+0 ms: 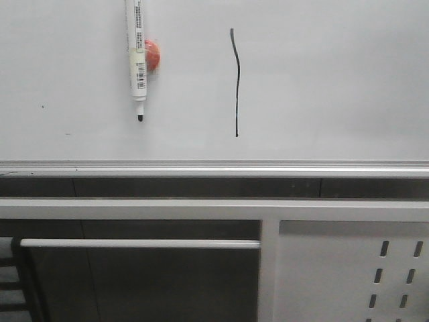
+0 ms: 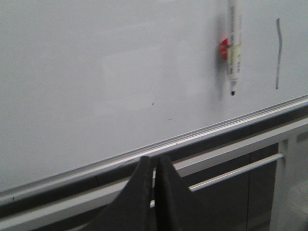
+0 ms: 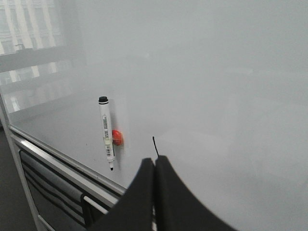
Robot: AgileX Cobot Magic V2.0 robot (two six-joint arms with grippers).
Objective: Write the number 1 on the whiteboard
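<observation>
On the whiteboard (image 1: 322, 80): one number 1 (image 1: 236, 80), one marker (image 1: 137, 60), perhaps uncapped.

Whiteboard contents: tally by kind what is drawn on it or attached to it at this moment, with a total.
Drawn strokes: 1, the number 1 on the whiteboard
Marker pens: 1, the marker pen, uncapped, tip pointing down
Red holders: 1, the red magnet clip behind the pen
Total: 3

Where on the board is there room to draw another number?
The whiteboard is bare right of the number 1, and left of the marker pen bar tiny specks. The narrow strip between the two is tightest.
</observation>
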